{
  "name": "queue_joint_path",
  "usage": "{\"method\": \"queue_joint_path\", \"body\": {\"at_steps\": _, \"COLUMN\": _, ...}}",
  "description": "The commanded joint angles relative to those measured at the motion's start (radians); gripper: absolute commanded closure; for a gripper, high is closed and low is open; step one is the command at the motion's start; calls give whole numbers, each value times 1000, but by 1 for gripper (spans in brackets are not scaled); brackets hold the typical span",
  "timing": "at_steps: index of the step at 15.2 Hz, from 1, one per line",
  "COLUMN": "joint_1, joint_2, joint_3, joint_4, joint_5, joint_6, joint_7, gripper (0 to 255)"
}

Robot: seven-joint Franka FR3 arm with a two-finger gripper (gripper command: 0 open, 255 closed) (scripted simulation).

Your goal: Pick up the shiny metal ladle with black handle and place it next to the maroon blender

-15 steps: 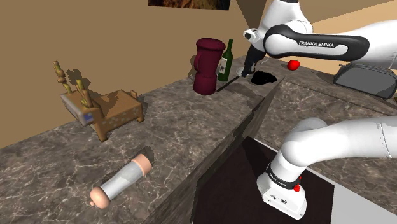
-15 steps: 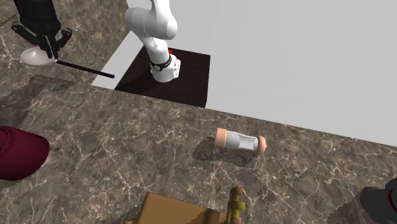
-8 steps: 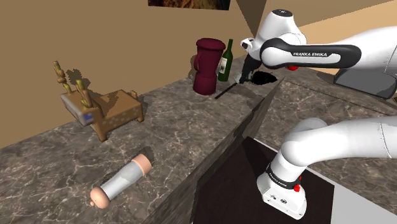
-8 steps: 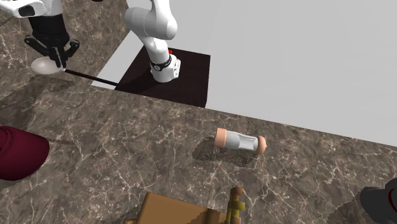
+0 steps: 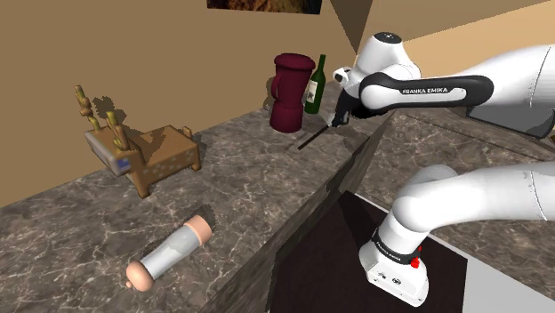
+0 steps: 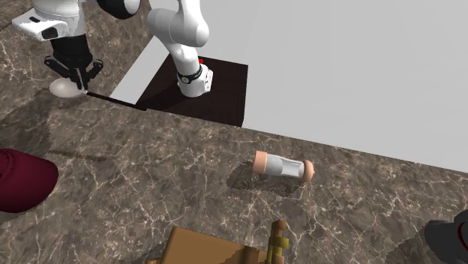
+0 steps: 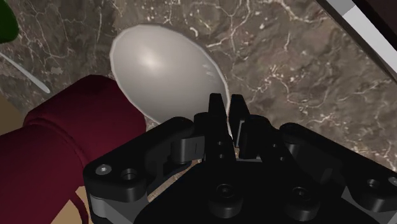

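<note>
The dark marble counter (image 5: 249, 187) spans the shoulder view, slanting up toward a tan wall; the white arm (image 5: 498, 84) rises from its dark stand (image 5: 329, 258) at the lower right and reaches over the counter's far end. In the second exterior view the counter (image 6: 150, 187) takes the lower half, with the stand (image 6: 225, 90) beyond its edge.

A wooden rack-like piece (image 5: 147, 151) sits near the wall at the shoulder view's left; the maroon blender (image 5: 291, 92) stands upright further along, and a green bottle (image 5: 316, 86) is just beside it on the right; a grey cylinder with tan ends (image 5: 169, 253) lies on its side near the front edge, well apart from the rest.

The black gripper (image 5: 341, 116) hangs just right of the blender and bottle, its fingers clamped on the ladle (image 5: 316, 135), whose thin black handle slants down toward the counter; the wrist view shows the two fingers pinching the neck right behind the pale, shiny bowl (image 7: 168, 70) (the bowl's edge overlaps the blender's maroon body (image 7: 57, 146)). In the second exterior view the gripper (image 6: 75, 75) points downward, the bowl (image 6: 64, 88) below it and the handle running out toward the stand.
</note>
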Motion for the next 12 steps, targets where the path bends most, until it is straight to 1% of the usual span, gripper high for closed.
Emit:
{"method": "queue_joint_path", "body": {"at_steps": 1, "joint_1": -4, "joint_2": 4, "joint_3": -3, "joint_4": -24, "joint_5": -8, "joint_6": 28, "joint_7": 6, "gripper": 255}}
{"method": "queue_joint_path", "body": {"at_steps": 12, "joint_1": -34, "joint_2": 68, "joint_3": -20, "joint_4": -138, "joint_5": -59, "joint_6": 205, "joint_7": 43, "gripper": 255}}
